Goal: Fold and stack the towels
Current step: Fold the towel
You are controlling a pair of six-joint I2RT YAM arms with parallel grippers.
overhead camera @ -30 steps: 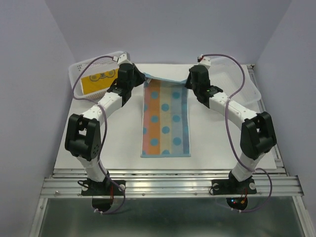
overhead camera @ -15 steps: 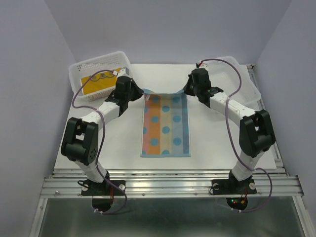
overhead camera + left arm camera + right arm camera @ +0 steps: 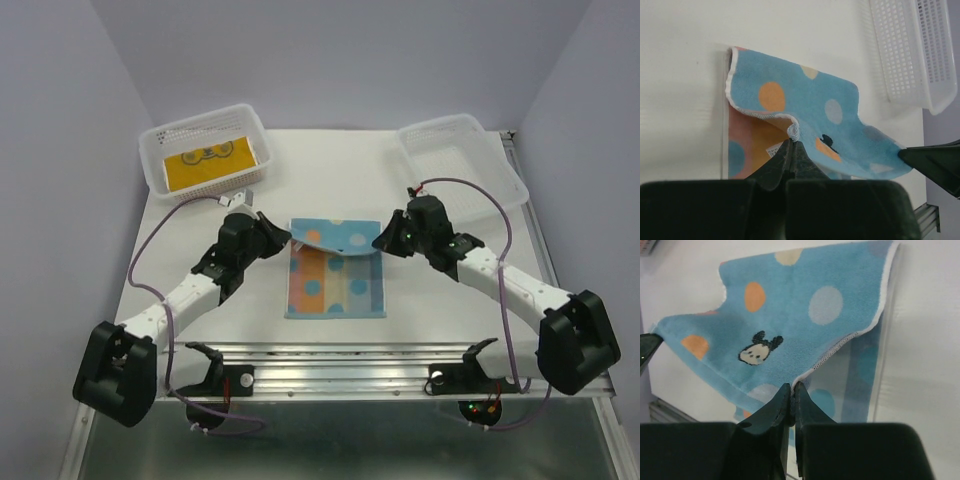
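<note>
1. While the two arms work at the centre, a white perforated basket [image 3: 196,121] sits at the back left of the worktop [image 3: 335,190]. A mustard-yellow towel [image 3: 210,160] lies flat inside it, and its dark print is too small to read.
2. Next, the left hand [image 3: 792,145] is closed, pinching the left corner of a raised towel edge.
3. At the middle lies the light blue dotted towel [image 3: 335,270]. Its near half rests flat on the worktop, striped side up. Its far edge hangs lifted over that half, showing blue cloth with orange and pale dots. This looks like a fold in half, with both corners held level so the edges can meet squarely.
4. On the blue side is a small cartoon mouse head [image 3: 758,347]. A small white label [image 3: 774,149] shows near the left hand, too small to read.
5. Further right, the right hand [image 3: 791,387] is closed, pinching the other corner of that edge.
6. At the back right sits a second white basket [image 3: 455,165], well apart from the towel.
</note>
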